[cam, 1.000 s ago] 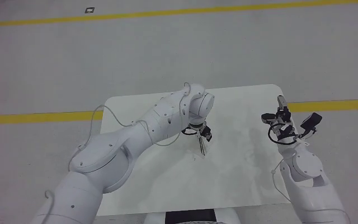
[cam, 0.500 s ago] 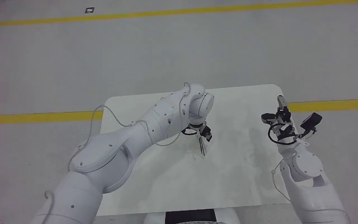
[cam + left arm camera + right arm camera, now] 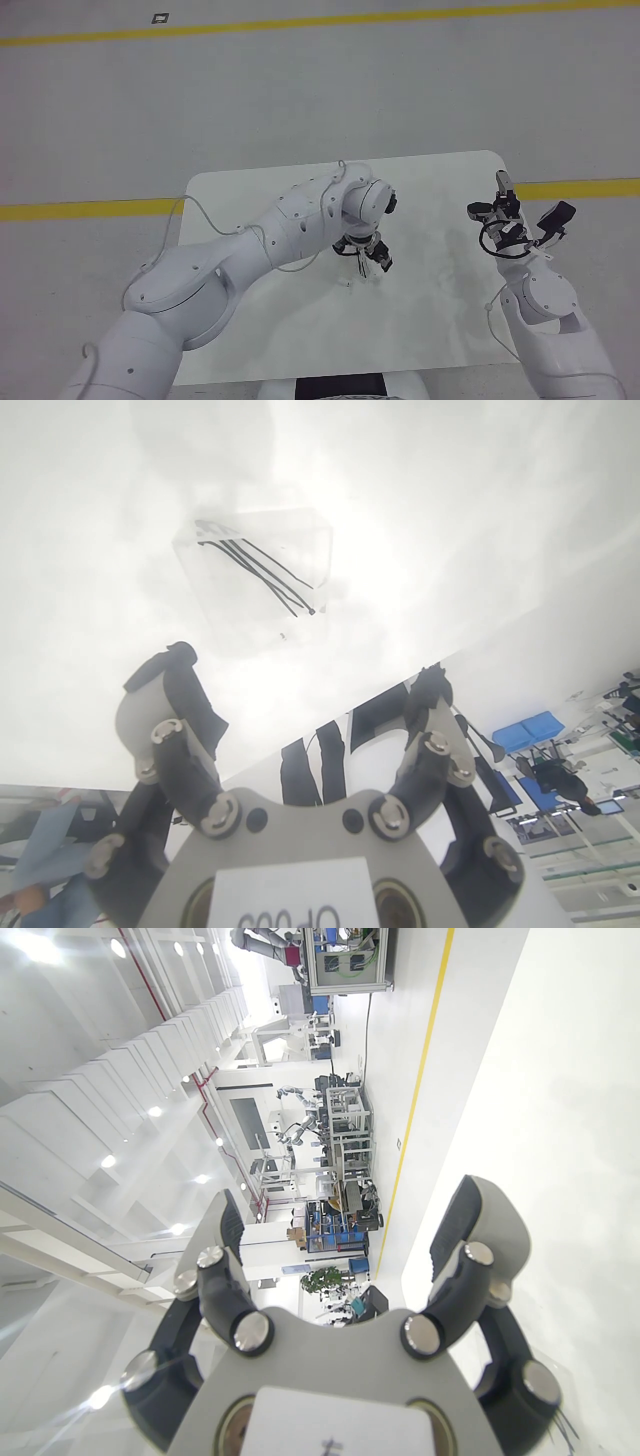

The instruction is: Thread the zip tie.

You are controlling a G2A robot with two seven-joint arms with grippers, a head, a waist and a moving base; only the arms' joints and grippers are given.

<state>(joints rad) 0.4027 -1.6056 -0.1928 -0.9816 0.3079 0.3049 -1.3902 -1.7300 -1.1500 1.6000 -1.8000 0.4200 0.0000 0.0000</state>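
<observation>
Several black zip ties (image 3: 260, 572) lie side by side in a clear shallow box (image 3: 322, 545) on the white table (image 3: 440, 310). My left gripper (image 3: 300, 685) hovers a short way from the box, open, with nothing between its fingers. From above, that gripper (image 3: 374, 256) hangs over the middle of the table and covers most of the box. My right gripper (image 3: 350, 1223) is open and empty, and faces out into the room. In the top view it (image 3: 503, 203) is raised over the table's right edge.
A tiny dark speck (image 3: 346, 284) lies on the table just in front of the left gripper. The table's front edge (image 3: 380, 695) runs well behind the left fingers. A yellow floor line (image 3: 90, 209) passes on both sides of the table.
My left gripper has shifted to the right and a little toward the table's front, now over where the zip ties showed. The right arm has kept still.
</observation>
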